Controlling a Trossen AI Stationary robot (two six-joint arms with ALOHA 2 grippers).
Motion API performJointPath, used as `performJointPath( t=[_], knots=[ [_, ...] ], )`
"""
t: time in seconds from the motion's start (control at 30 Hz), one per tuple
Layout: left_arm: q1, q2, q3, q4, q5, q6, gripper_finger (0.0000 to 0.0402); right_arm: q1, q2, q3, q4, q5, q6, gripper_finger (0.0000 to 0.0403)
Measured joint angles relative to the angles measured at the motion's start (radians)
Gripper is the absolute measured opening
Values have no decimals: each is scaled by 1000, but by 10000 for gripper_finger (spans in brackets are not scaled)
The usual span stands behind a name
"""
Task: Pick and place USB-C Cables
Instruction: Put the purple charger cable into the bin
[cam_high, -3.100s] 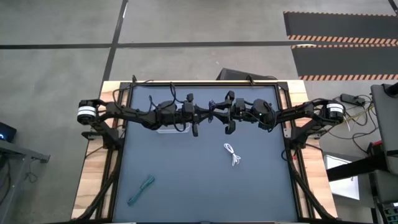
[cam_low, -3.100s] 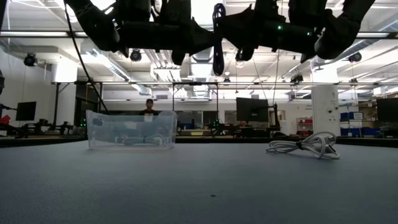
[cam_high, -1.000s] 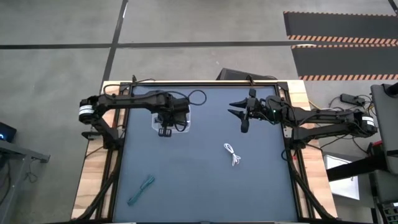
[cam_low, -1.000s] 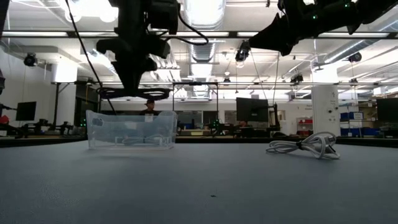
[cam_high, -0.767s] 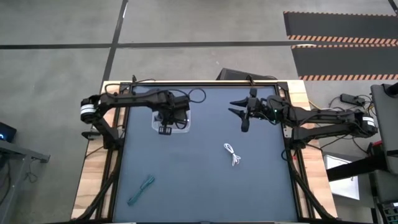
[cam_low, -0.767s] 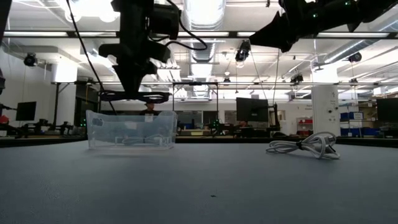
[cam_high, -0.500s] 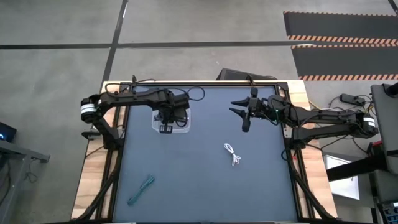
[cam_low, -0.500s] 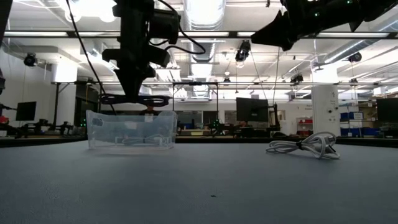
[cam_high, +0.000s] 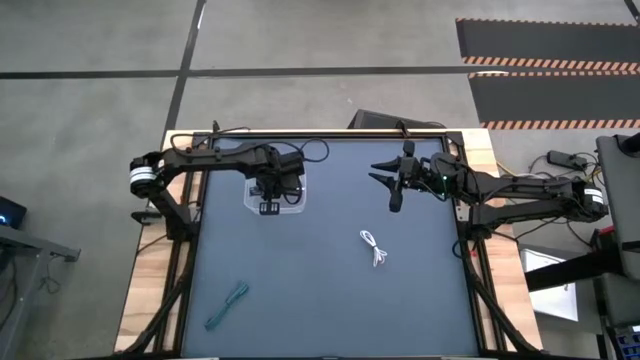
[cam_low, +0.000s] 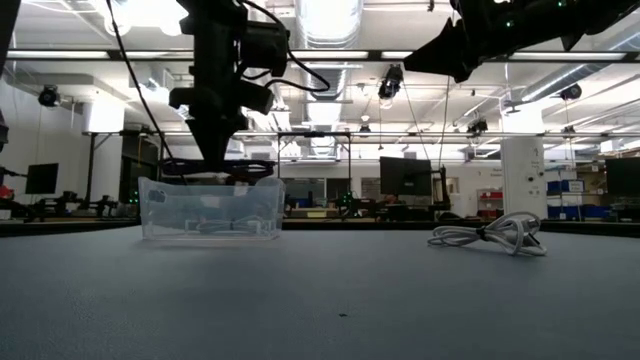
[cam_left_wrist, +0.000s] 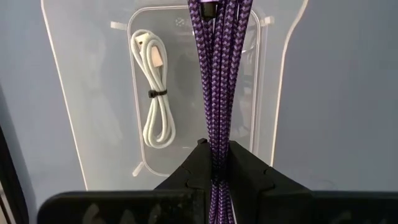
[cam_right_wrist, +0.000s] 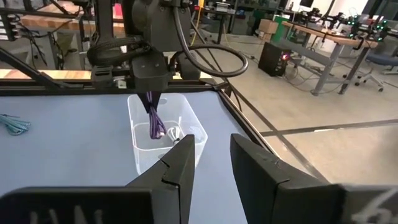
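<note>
A clear box (cam_high: 292, 196) stands at the table's far left, with a white USB-C cable (cam_left_wrist: 155, 93) coiled on its floor. My left gripper (cam_high: 270, 206) hangs over the box, pointing down, shut on the purple USB-C cable (cam_left_wrist: 217, 74). My right gripper (cam_right_wrist: 212, 140) hovers high at the far right (cam_high: 384, 180), level, open, with nothing between its fingers. A second white cable (cam_high: 375, 248) lies on the mat right of centre. The teal cable (cam_high: 227, 306) lies near the front left. My left gripper pinches the purple bundle's middle, several strands together, between its two fingers (cam_left_wrist: 249, 174). The fingers come from above, pointing down. The bundle lies about level across them, and its ends stick out to both sides, at or just above the box's rim.
The dark mat (cam_high: 320, 300) lies bare between the loose cables. A raised black frame (cam_high: 462, 230) runs round the mat. In the low view the box (cam_low: 210, 208) stands left and the white cable (cam_low: 490, 232) right.
My left gripper has gone down toward the clear box with the purple cable, which has turned from upright to about level; the cable is still at or just above the box's rim.
</note>
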Motion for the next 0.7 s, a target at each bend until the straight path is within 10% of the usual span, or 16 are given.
performJointPath(
  t=[0.7],
  knots=[
    [0, 0, 0, 8, 14, -51, 18, 0, 0, 0, -5, 0, 1, 83]
  ],
)
